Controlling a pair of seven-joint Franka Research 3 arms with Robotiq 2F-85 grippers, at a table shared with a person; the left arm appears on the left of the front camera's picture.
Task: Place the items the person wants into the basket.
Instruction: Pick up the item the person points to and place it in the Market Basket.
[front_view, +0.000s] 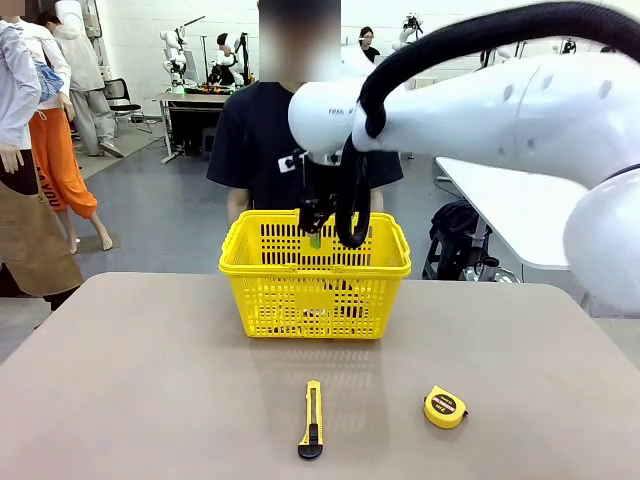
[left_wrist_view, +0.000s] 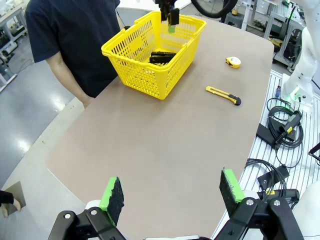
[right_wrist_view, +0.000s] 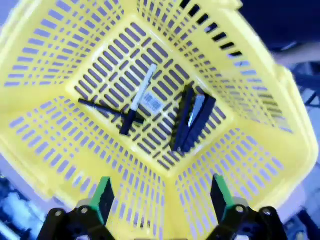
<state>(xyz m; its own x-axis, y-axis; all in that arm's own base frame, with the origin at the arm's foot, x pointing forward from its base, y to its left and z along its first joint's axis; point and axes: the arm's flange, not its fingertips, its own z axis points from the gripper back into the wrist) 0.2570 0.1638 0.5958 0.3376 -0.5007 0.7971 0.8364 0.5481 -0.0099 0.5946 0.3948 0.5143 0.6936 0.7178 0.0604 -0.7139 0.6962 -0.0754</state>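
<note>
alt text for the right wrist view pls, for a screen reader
Looking down into a yellow basket holding a black stapler, a white marker and a slim black pen. The open right gripper hangs above, green pads apart and empty.

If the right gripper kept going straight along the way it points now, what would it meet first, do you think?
The open right gripper points down into the basket. Going straight on, it would probably reach the bare slotted floor near the stapler, with the marker off to one side; depth is hard to judge.
</note>
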